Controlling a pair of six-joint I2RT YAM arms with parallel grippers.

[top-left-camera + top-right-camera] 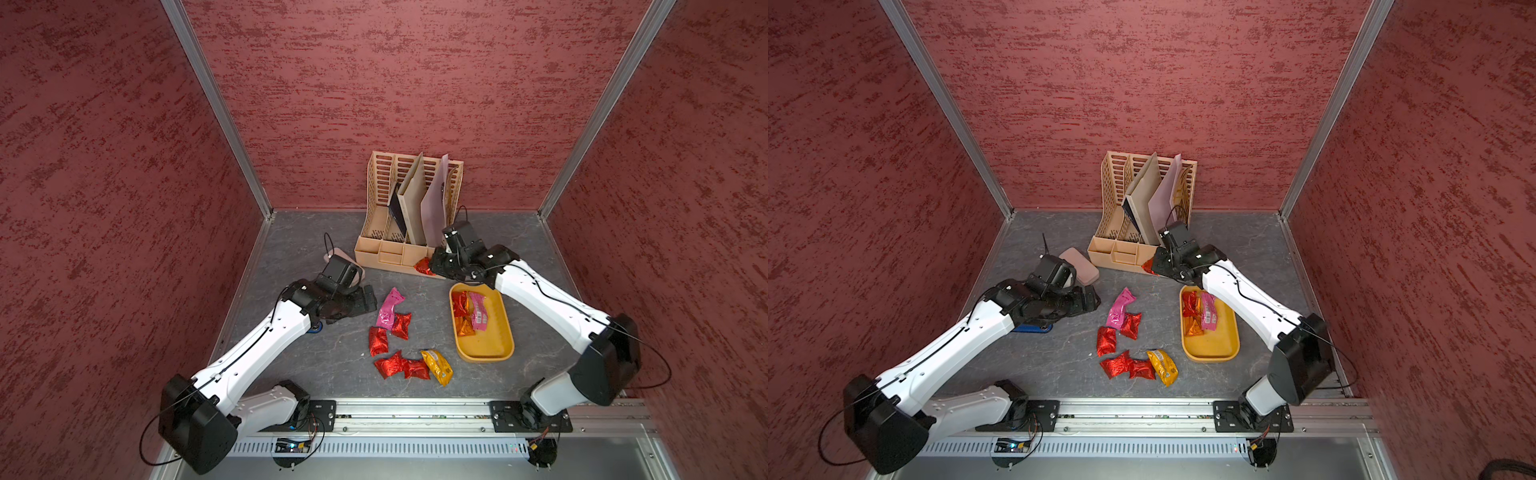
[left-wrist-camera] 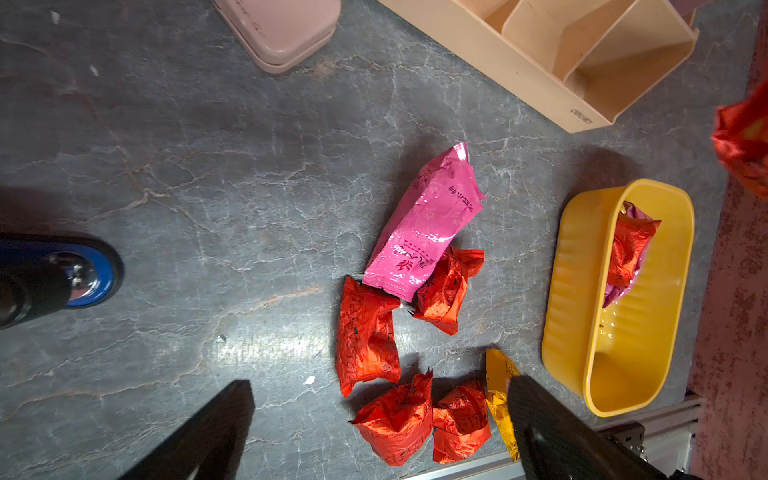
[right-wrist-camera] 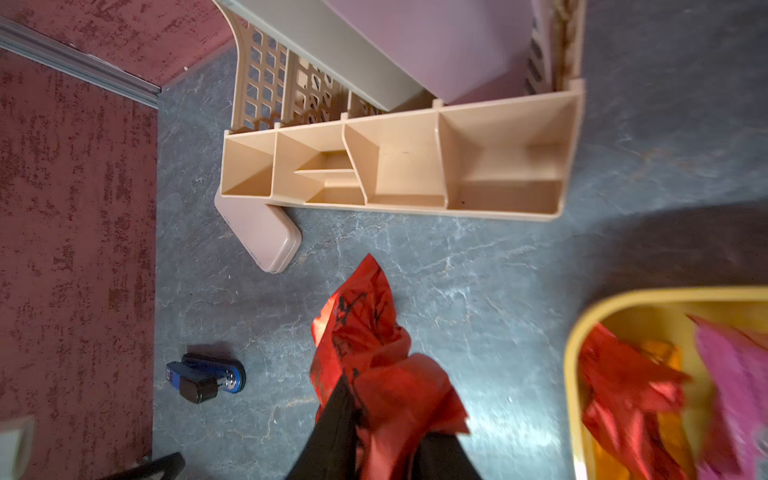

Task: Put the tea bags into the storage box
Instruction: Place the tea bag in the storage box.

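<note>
My right gripper (image 3: 386,399) is shut on a crumpled red tea bag (image 3: 361,332), held above the table beside the far end of the yellow storage box (image 1: 486,347); in both top views the bag (image 1: 423,266) sticks out of the jaws. Inside the box lie red, pink and orange tea bags (image 1: 467,311). Several more tea bags lie loose left of the box: a pink one (image 1: 390,309), red ones (image 1: 378,340) and a gold one (image 1: 437,366). My left gripper (image 2: 380,384) hangs open above the table, its fingers either side of the nearest red bags.
A tall beige file organiser (image 1: 409,216) with folders stands at the back, just behind the right gripper. A pink oblong case (image 1: 1079,266) lies behind the left wrist. A small blue and black object (image 3: 208,376) lies under the left arm. Red walls enclose the table.
</note>
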